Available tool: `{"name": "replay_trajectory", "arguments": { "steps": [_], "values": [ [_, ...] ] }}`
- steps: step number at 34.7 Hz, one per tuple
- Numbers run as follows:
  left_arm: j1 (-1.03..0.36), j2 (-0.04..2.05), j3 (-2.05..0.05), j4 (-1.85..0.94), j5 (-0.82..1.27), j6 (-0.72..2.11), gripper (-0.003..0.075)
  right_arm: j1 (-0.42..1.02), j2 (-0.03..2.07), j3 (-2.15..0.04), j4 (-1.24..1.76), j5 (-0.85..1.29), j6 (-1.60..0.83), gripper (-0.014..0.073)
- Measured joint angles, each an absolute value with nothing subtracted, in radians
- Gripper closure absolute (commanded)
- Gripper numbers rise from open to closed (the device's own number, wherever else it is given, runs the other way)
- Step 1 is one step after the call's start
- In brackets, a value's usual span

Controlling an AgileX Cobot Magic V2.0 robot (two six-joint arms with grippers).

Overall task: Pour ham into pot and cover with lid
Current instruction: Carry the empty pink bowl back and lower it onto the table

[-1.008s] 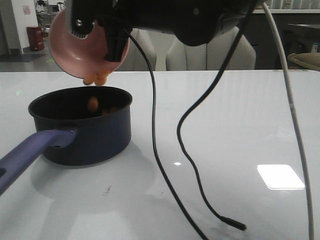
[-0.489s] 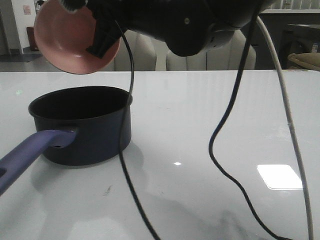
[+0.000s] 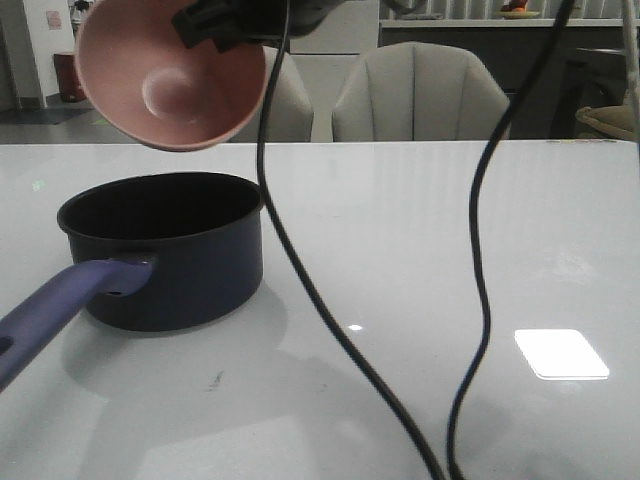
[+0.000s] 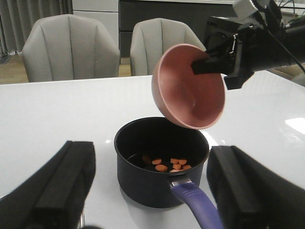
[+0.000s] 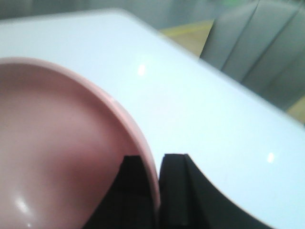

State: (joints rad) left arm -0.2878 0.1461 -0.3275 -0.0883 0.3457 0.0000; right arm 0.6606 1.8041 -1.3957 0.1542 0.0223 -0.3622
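Upper left of the front frame: right pincer (image 3: 215, 25) clamps the emptied pink bowl (image 3: 165, 85) above the pot (image 3: 165, 250)
Ham (image 4: 167, 163) lies inside the pot; swinging away low, the bowl could clip its rim; left pincer (image 4: 150, 191) gapes empty; lid partly seen

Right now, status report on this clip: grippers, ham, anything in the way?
Right gripper shut on pink bowl rim, bowl empty above pot. Left gripper open, holding nothing. Ham in pot. Lid partly in view.
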Motion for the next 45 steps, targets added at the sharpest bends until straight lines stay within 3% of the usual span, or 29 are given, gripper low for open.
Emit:
{"name": "replay_trajectory", "arguments": {
  "steps": [14, 28, 39, 45],
  "values": [
    [-0.288, 0.146, -0.327, -0.088, 0.346, 0.0, 0.0192, 0.412, 1.648, -1.414, 0.165, 0.489, -0.315, 0.0456],
    [-0.288, 0.146, -0.327, -0.088, 0.346, 0.0, 0.0192, 0.148, 1.736, -1.417, 0.173, 0.784, -0.177, 0.0456],
    [-0.288, 0.146, -0.327, -0.088, 0.346, 0.0, 0.0192, 0.112, 1.881, -1.417, 0.221, 0.862, -0.171, 0.0447],
    [-0.288, 0.146, -0.327, -0.088, 0.346, 0.0, 0.0192, 0.112, 1.913, -1.417, 0.223, 0.864, -0.171, 0.0351]
  ]
}}
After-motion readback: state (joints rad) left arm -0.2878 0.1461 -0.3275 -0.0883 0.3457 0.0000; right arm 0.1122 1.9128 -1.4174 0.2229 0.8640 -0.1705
